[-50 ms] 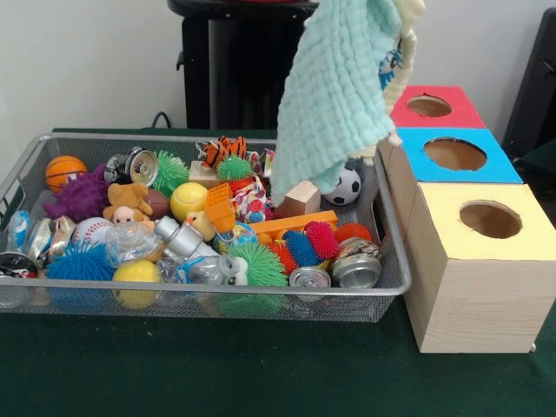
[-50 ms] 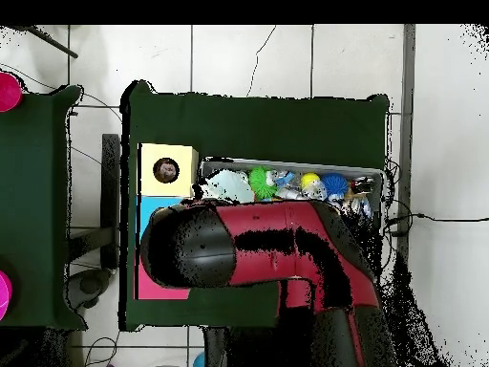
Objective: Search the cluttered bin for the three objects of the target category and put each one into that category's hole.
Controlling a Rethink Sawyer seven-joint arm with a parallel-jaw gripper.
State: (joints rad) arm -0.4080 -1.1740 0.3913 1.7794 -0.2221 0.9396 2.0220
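A mint green cloth (image 1: 334, 95) with a cream edge hangs in the air from the picture's top, over the right end of the wire bin (image 1: 217, 294). Its lower corner dangles just above a wooden block (image 1: 301, 200) and a small soccer ball (image 1: 347, 186). The gripper holding it is hidden above the frame and behind the cloth. In the overhead view the red and black arm (image 2: 267, 244) covers that spot. Three wooden boxes with round holes stand beside the bin: red-topped (image 1: 460, 113), blue-topped (image 1: 499, 169), yellow-topped (image 1: 443, 230).
The bin is packed with spiky rubber balls, crushed cans (image 1: 356, 271), a baseball (image 1: 91, 231), a small basketball (image 1: 65, 170), a teddy (image 1: 129, 201), a toy tiger (image 1: 226, 150) and orange blocks. Green felt (image 1: 261, 365) covers the table in front.
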